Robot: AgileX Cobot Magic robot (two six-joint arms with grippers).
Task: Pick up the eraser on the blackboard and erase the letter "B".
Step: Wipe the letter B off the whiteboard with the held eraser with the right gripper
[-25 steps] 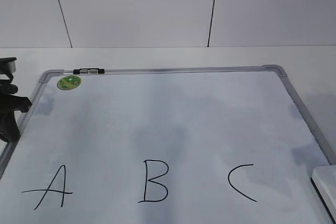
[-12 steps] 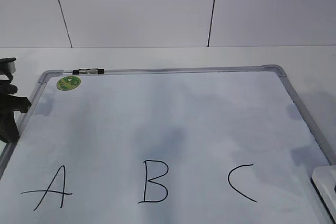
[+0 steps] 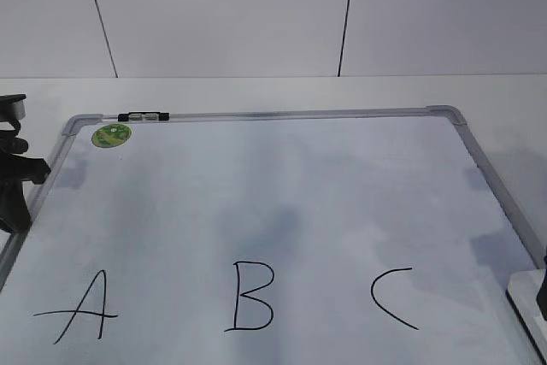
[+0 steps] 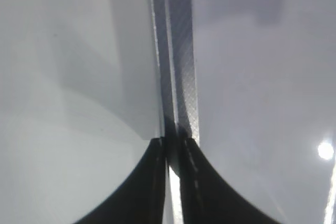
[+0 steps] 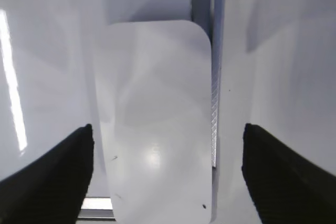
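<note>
The eraser (image 5: 155,119) lies flat at the blackboard's (image 3: 282,185) right edge, against the frame. The right claw (image 5: 167,174) hangs over it, spread wide, one finger either side, gripping nothing. The left claw (image 4: 173,182) is clenched shut over the left frame. The "B" (image 3: 250,296) stands whole between "A" (image 3: 81,305) and "C" (image 3: 393,297).

One board (image 3: 282,177) lies on the desk, bearing three letters: A (image 3: 79,305), B (image 3: 253,297) and C (image 3: 393,297). One sticker (image 3: 112,134) and one marker (image 3: 144,115) sit at its far left corner. One eraser (image 5: 155,114) lies at its near right edge.
</note>
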